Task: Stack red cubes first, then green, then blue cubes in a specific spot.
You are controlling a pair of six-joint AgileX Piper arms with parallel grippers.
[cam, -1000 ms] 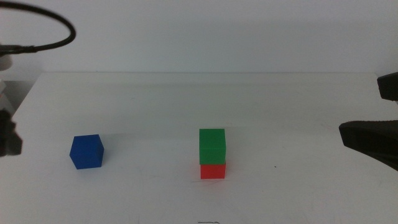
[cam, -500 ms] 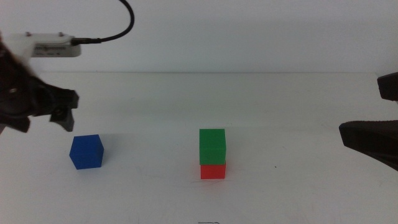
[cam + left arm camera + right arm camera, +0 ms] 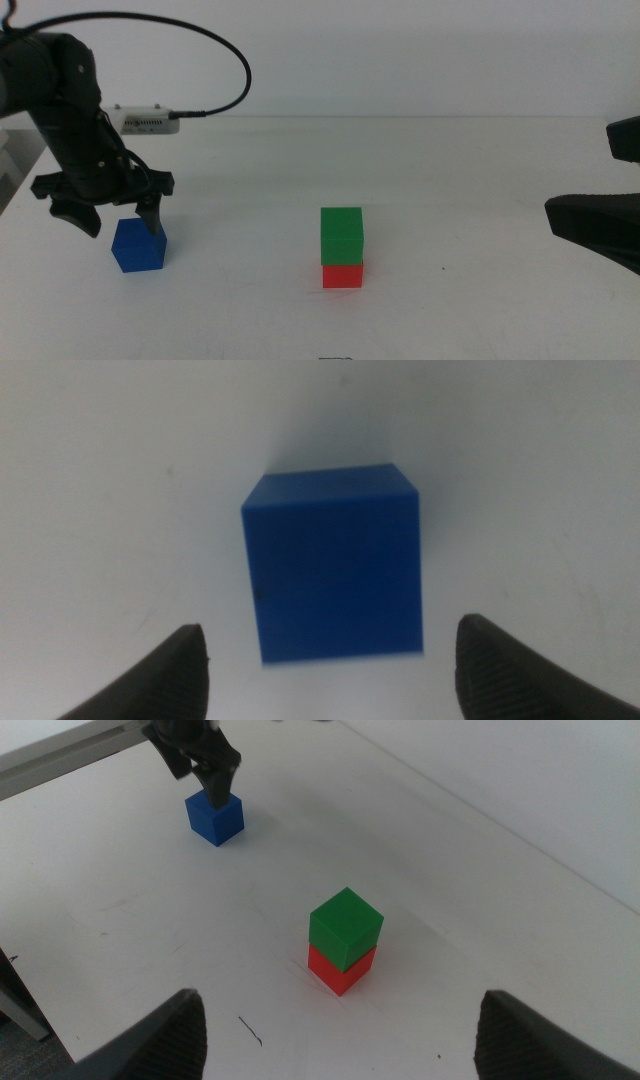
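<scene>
Left gripper [image 3: 122,216] is held spread wide over the blue cube [image 3: 138,245] — nothing grasped. Green cube [image 3: 341,236] is stacked on the red cube [image 3: 342,274]. Right gripper [image 3: 340,1025] is parked at the table's right side, jaws apart.

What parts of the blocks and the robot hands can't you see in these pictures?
- Red cube, middle view: its top face is hidden under the green cube.
- Blue cube, middle view: its upper edge is covered by the open left gripper.
- Right gripper, middle view: cut off by the picture's side edge.
- Left wrist view: the blue cube looks blurred.
</scene>
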